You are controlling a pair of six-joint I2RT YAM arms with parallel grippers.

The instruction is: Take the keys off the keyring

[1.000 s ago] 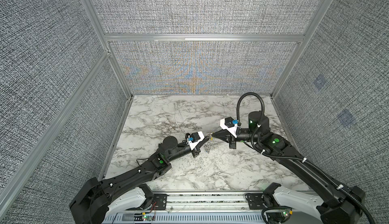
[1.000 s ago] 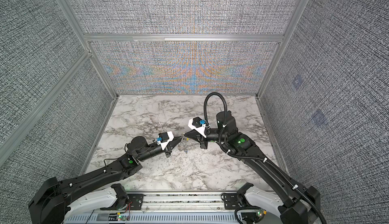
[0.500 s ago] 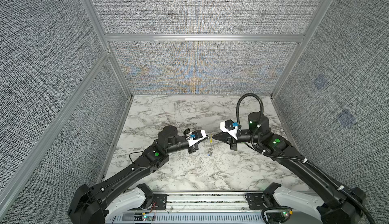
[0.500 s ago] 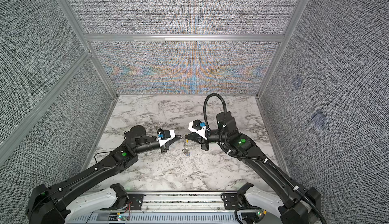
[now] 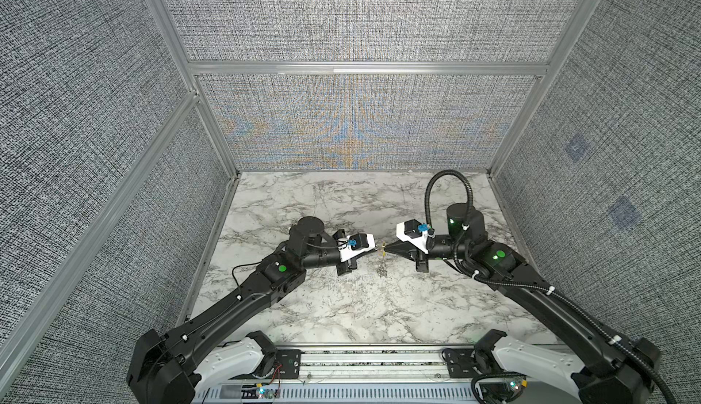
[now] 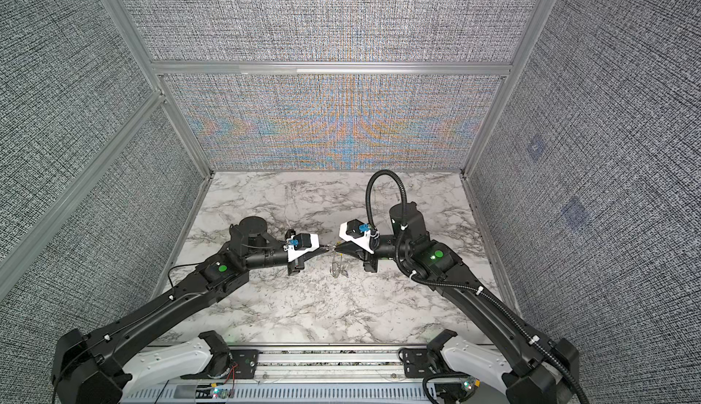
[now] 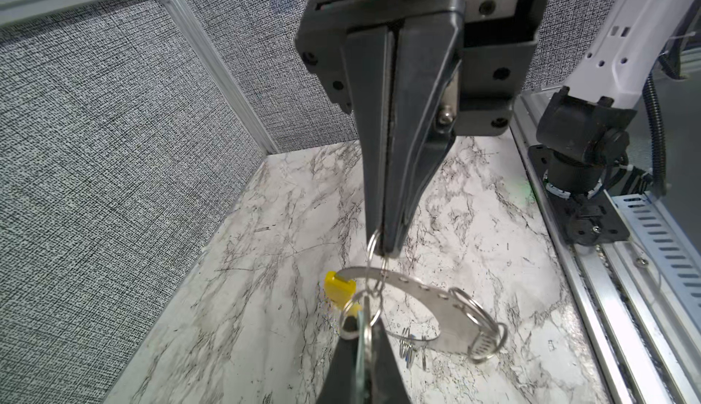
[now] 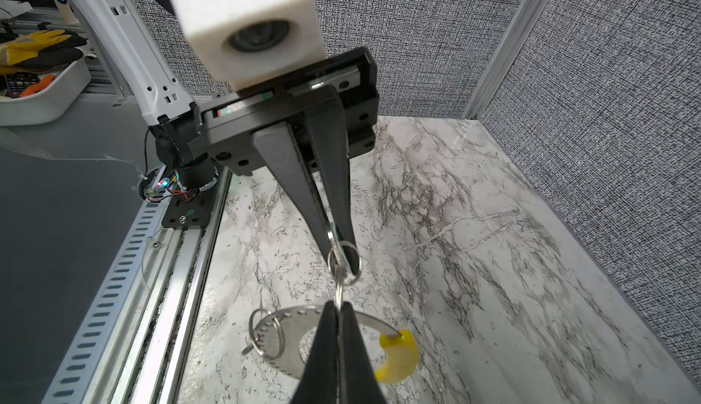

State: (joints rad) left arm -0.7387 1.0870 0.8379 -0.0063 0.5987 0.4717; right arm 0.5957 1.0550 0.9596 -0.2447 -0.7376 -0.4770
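Honestly, you're not far in yet. Your right tool is pinched fully closed and your left one nearly so, tip to tip over the middle of the table (image 5: 341, 307). The left gripper (image 8: 341, 254) has hold of a thin flat key on a small ring and the right gripper (image 7: 385, 246) has hold of another small ring (image 8: 338, 292), and those two rings sit right against each other. The keyring (image 7: 428, 299), that flat curved metal band with the row of holes, hangs off them just under the tips. I can't tell whether its low end touches the marble.

Done so far: nothing, as far as I can judge. No key lies loose on the table in any view, and the whole bunch is one piece. What's left is basically everything: you need to work each key off.

Counts:
- One keyring, with one yellow sleeve (image 8: 398, 356) on one end of it.
- Small rings: I get four. One is in your right tool, one is on the key in your left, and two are at the far end of the band. Don't hold me to that last pair.
- The keys (image 7: 407, 349): one in your left tool, and tiny bits dangling under the band, one looking bluish. Probably two of those, but they're too small to be sure.
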